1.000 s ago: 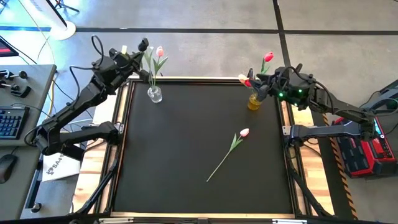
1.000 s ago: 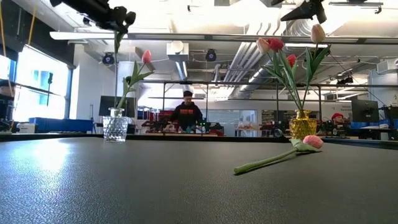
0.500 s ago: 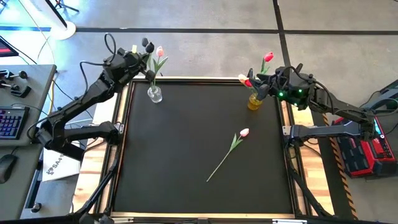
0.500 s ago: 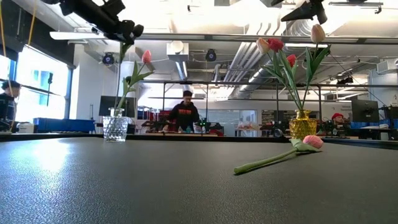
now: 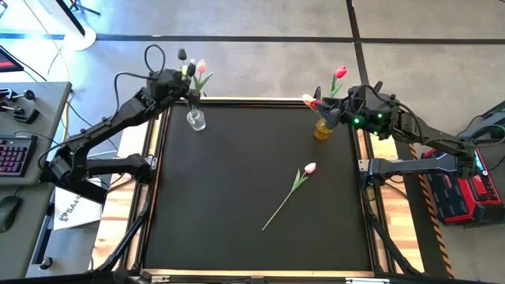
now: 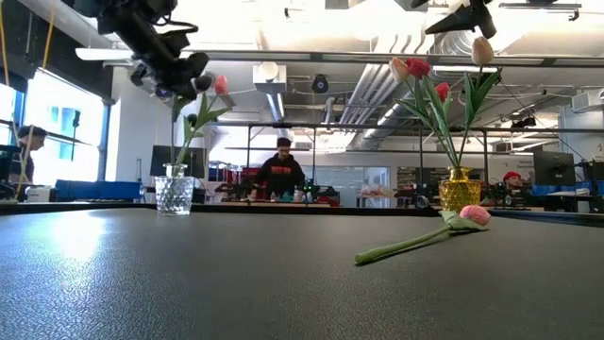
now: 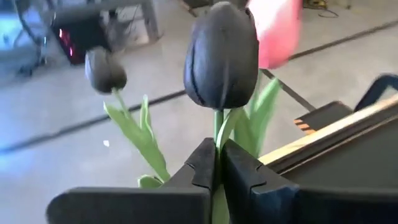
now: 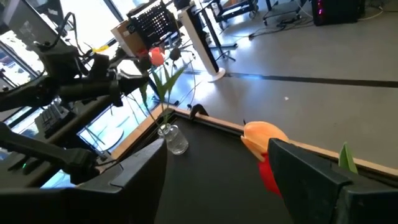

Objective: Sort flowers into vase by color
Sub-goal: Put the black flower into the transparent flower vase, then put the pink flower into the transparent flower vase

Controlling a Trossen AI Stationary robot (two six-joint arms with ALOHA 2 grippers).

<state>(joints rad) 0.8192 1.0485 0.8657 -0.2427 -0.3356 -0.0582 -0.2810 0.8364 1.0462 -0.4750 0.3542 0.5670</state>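
Observation:
A clear glass vase (image 5: 195,119) stands at the table's far left with a pink tulip (image 5: 202,66) and a dark tulip (image 7: 104,70) in it. Above it my left gripper (image 5: 188,72) is shut on a second dark tulip (image 7: 221,56), whose stem runs down toward the vase mouth (image 6: 176,170). A yellow vase (image 5: 322,129) at the far right holds red (image 5: 340,72) and peach (image 8: 264,134) tulips. My right gripper (image 8: 217,180) stands open beside their heads. One pink tulip (image 5: 309,168) lies flat on the table. My left gripper pinches the dark tulip's stem (image 7: 217,132) between its two fingers, just below the head. The fingers come from the table's left, slanting slightly down, and lie across the stem. The tulip stands nearly upright, head above the fingers, stem hanging below them toward the clear vase.
The lying tulip's stem (image 5: 276,211) stretches toward the table's near side. The black table has a raised wooden rim (image 5: 252,100). A desk with a keyboard (image 5: 12,154) stands left of the table. People (image 6: 283,170) are in the room behind.
My left gripper has sunk toward the clear vase and shifted a little toward the table's right, rolling as it went. It stays shut on the dark tulip, which has come down with it next to the pink tulip.

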